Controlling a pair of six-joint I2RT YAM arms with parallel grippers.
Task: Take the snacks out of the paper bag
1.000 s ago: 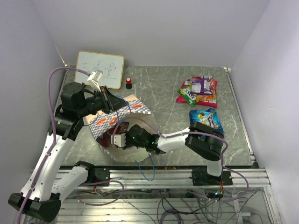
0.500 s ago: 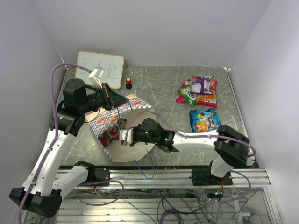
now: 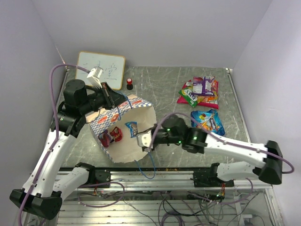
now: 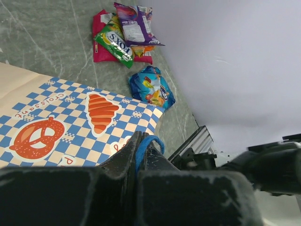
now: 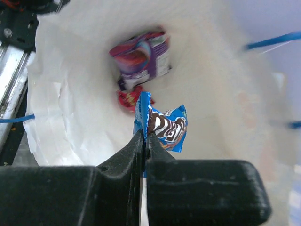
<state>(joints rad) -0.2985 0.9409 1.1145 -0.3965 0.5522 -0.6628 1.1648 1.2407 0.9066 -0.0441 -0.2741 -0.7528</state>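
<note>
We see the bag (image 3: pixel 123 149) on its side on the counter (image 3: pixel 160 89), mouth open toward the right arm. The right pincer (image 3: pixel 140 136) is at the mouth, pressed together on the edge of a small blue packet (image 5: pixel 165 127), which hangs just inside the opening. Deeper in, we see a purple packet (image 5: pixel 141 56) and a red packet (image 5: pixel 128 99) just beside it, both against the white inner wall.

The left pincer (image 4: pixel 141 141) is on the bag's far-left side, pinching the blue cord (image 4: pixel 149 142) at the checkered band with its pretzel and croissant prints.

Right of the bag and apart from it, a big blue packet (image 3: pixel 207 121) lies flat on the counter. Just beyond it is a pile (image 3: pixel 200 92) of overlapping pink, green, purple and orange packets.

At the far side we note a knob (image 3: pixel 129 84) and, just left of it, a whiteboard (image 3: pixel 101 69) in the corner.
</note>
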